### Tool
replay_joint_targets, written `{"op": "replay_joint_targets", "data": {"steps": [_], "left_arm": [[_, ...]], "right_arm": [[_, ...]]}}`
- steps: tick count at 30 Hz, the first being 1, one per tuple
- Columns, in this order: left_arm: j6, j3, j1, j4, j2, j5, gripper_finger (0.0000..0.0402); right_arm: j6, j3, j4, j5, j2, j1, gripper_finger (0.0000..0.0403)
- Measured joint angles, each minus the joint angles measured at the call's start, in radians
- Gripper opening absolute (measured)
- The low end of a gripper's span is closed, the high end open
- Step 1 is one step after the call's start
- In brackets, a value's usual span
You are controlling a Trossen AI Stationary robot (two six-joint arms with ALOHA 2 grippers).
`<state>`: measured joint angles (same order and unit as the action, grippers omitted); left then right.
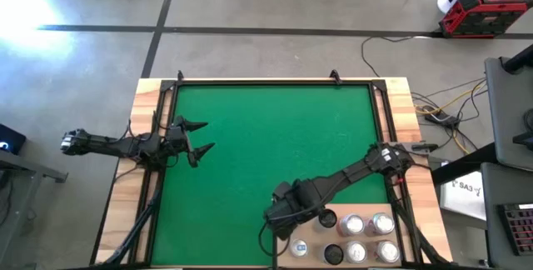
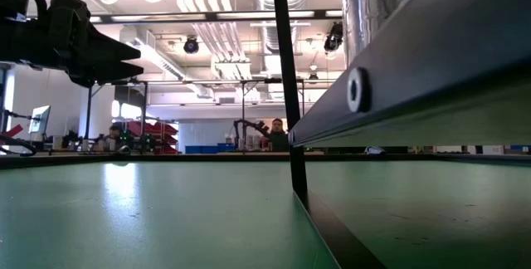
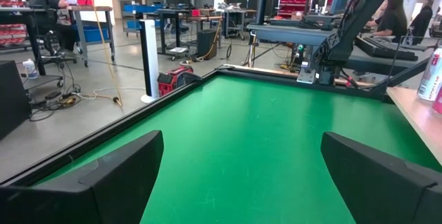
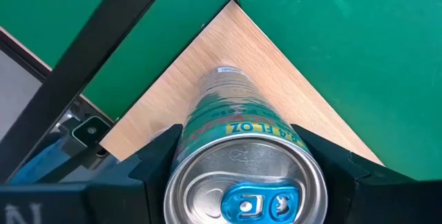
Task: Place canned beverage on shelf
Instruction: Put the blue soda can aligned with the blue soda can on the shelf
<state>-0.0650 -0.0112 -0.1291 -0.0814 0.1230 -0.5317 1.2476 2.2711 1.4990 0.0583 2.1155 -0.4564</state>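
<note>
— While the overhead camera looked down, where was everything?

— The left tool (image 1: 202, 137) hung over the left part of the green mat-covered surface (image 1: 275, 137), its fingers spread apart with nothing between them. The right tool (image 1: 287, 227) reached down to the near edge, over the corner of the pale rectangular wooden shelf with a dark edge (image 1: 315, 249). Four silver-topped cans (image 1: 369, 237) stood in a cluster on that shelf, with two dark round spots (image 1: 329, 237) beside them.

— And from the level camera?

— The left tool (image 2: 124, 60) showed dark at upper left, above the green surface (image 2: 149, 211). A dark slanted edge of the shelf (image 2: 431, 70) filled the upper right, with part of a can (image 2: 373, 3) above it. People sat far back in the room (image 2: 274, 132).

— What did the left wrist camera see?

— Its own two dark fingers (image 3: 103, 175) stood wide apart over bare green, with the right arm's base (image 3: 324, 51) at the far rim.

— And the right wrist camera?

— The right tool (image 4: 245, 182) was clamped on the teal-and-silver aluminium beverage can with a blue tab (image 4: 242, 162), a finger (image 4: 345, 175) pressed on each flank. The can stood upright with its base on the pale shelf (image 4: 269, 65), near the corner.
</note>
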Motion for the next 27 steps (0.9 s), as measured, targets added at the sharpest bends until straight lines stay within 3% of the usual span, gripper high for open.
{"op": "replay_joint_targets", "data": {"steps": [27], "left_arm": [[0.000, 0.000, 0.000, 0.000, 0.000, 0.000, 0.0378]], "right_arm": [[0.104, -0.040, -0.025, -0.041, -0.001, -0.041, 0.0226]]}}
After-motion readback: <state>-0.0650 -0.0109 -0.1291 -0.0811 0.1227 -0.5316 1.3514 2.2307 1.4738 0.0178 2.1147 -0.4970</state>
